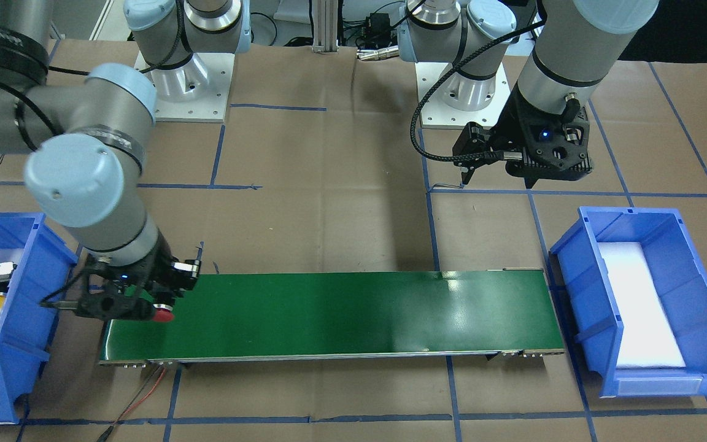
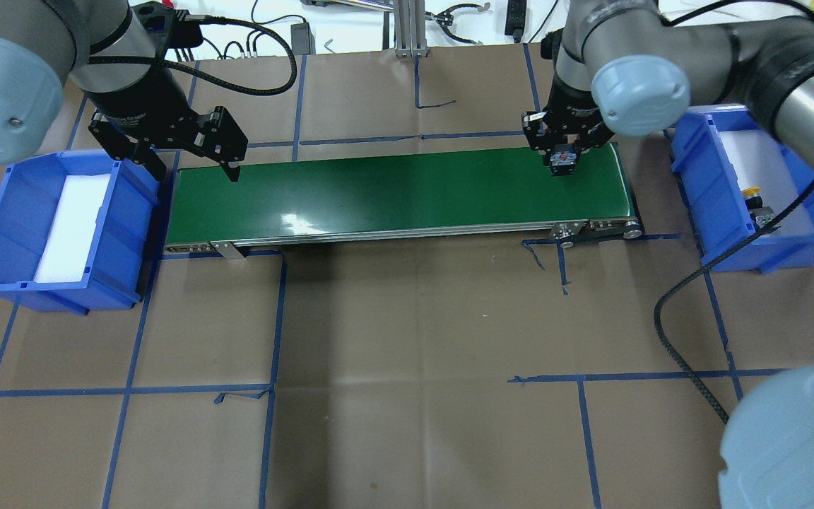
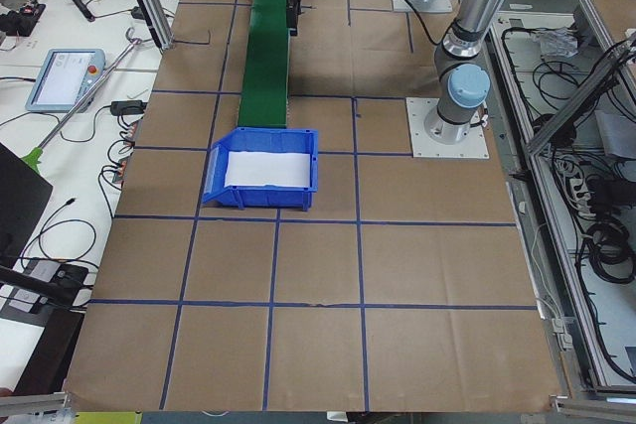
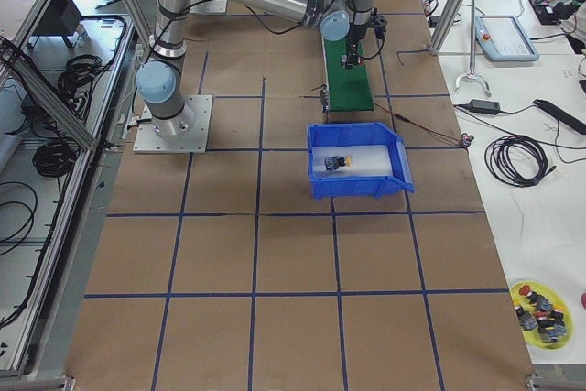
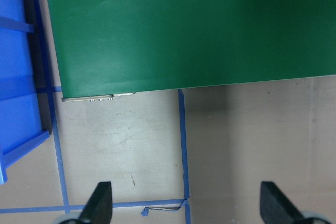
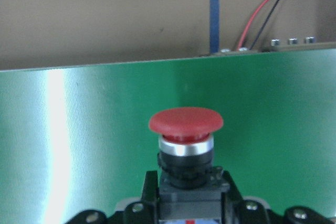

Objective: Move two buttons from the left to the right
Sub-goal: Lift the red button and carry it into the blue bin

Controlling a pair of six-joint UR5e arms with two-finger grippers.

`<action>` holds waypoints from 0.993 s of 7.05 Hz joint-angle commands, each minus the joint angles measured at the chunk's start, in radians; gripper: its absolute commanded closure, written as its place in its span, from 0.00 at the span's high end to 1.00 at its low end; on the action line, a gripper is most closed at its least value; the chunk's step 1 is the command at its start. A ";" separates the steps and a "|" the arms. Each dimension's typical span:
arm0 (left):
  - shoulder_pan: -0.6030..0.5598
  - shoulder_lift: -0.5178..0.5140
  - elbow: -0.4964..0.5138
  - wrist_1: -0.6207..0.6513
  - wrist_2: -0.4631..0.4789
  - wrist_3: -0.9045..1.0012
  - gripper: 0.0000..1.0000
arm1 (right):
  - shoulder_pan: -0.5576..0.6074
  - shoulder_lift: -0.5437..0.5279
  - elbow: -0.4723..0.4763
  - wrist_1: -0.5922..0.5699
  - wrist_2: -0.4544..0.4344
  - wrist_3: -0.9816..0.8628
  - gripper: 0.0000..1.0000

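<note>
Right hand (image 2: 563,160) clasping red mushroom-capped button (image 6: 186,124), glossy green belt (image 6: 79,140) beneath

Belt (image 2: 393,198) between left bin (image 2: 18,205), right bin (image 2: 697,170); one button (image 2: 757,201) in right bin, other button (image 1: 162,315) over belt.

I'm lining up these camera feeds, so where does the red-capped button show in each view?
Front-facing: red-capped button lower left, in right gripper.
Overhead: upper right, at green belt's end.
Exterior left: too small to tell.
Exterior right: too small to tell.
Left wrist: not in it.
Right wrist: centre.
Shared landmark: green belt.
</note>
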 commanded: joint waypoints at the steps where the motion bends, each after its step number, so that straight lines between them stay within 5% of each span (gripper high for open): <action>1: 0.000 0.000 0.000 0.000 0.000 0.000 0.99 | -0.212 -0.080 -0.016 0.104 0.000 -0.210 0.05; 4: 0.000 0.000 -0.001 0.000 0.000 0.000 0.99 | -0.436 -0.066 -0.051 0.059 0.003 -0.575 0.05; 7: -0.002 0.000 -0.001 0.000 0.000 -0.002 0.99 | -0.455 0.102 -0.132 0.021 0.017 -0.673 0.05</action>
